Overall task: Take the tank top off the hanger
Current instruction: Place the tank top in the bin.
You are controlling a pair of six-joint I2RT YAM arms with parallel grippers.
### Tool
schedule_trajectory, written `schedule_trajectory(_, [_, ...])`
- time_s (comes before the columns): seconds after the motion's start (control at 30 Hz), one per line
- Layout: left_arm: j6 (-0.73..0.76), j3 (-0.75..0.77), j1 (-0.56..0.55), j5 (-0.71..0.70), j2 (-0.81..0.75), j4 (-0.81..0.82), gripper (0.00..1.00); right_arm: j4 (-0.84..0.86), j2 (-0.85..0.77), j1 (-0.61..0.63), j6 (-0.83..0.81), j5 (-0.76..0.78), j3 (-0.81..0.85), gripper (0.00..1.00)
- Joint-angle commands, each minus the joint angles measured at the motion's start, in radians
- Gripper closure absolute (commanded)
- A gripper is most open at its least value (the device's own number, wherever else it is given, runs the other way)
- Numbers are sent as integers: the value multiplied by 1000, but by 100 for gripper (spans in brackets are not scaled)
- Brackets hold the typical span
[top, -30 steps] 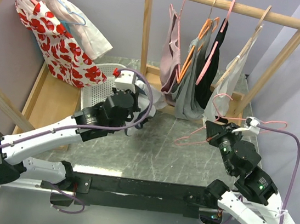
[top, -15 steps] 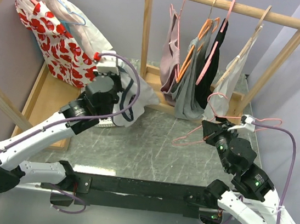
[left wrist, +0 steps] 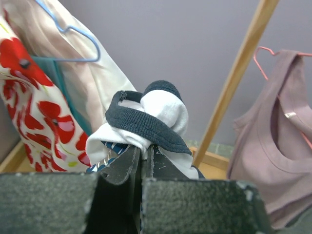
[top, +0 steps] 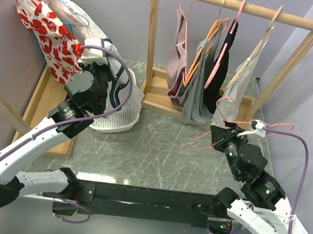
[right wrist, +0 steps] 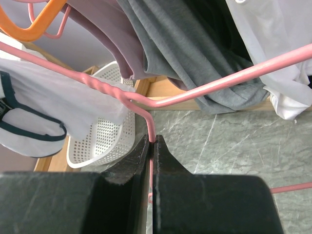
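The white tank top [top: 122,93] with navy trim hangs bunched from my left gripper [top: 108,83], which is shut on it above the white perforated basket [top: 122,123]. In the left wrist view the navy-edged fabric [left wrist: 157,113] bulges over the closed gripper [left wrist: 145,148]. My right gripper [top: 218,138] is shut on the bare pink hanger [top: 198,144], held over the table's right side. In the right wrist view the gripper [right wrist: 151,139] pinches the hanger's wire [right wrist: 219,85]. The tank top [right wrist: 53,105] hangs apart from it at the left, above the basket [right wrist: 100,144].
A wooden rack [top: 240,8] at the back holds several garments on hangers: mauve [top: 178,62], grey [top: 198,96], black [top: 220,68], white [top: 238,84]. A red-flowered garment [top: 56,46] hangs on the left rail. A wooden tray [top: 54,103] lies at the left.
My left arm has swung left and back, carrying the tank top from the table's middle to above the basket, off the hanger. The right gripper with the hanger has barely shifted.
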Motion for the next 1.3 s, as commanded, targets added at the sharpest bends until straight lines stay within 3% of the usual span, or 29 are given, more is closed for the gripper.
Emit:
schedule_trajectory(0.0, [60,38,24,-47,3,67,99,51,-3,-5,4,14,-18,94])
schedule_trajectory(0.1, [31,-31,25,-120,-7,109,99,57,-2,-4,4,14,-23,94])
schedule_trajectory(0.17, [42,-123,42,-90,-69,165,99,51,8,-4,-1,17,-15,94])
schedule_trajectory(0.3, [29,-117,85,-142,-64,107,99,51,12,-5,-7,27,-15,93])
schedule_trajectory(0.4, [-59,-93,117,-130,-32,-11,99,69,15,-7,-5,14,-24,93])
schedule_trajectory(0.67, [-202,-145,133,-62,44,-114,99,67,20,-7,1,7,-29,93])
schedule_trajectory(0.83, [-242,-168,137,14,153,-74,99,58,17,-7,-2,10,-24,92])
schedule_trajectory(0.93, [-271,-146,142,22,206,-80,86,52,14,-7,1,11,-26,92])
schedule_trajectory(1.03, [-291,-129,148,35,242,-125,63,54,5,-7,3,11,-29,92])
schedule_trajectory(1.1, [-317,-134,150,54,241,-151,41,57,5,-7,3,11,-29,92])
schedule_trajectory(1.17, [-339,-145,150,100,209,-159,12,57,8,-8,3,8,-27,92])
schedule_trajectory(1.27, [-368,-192,150,184,137,-137,1,61,23,-7,-1,-4,-23,92])
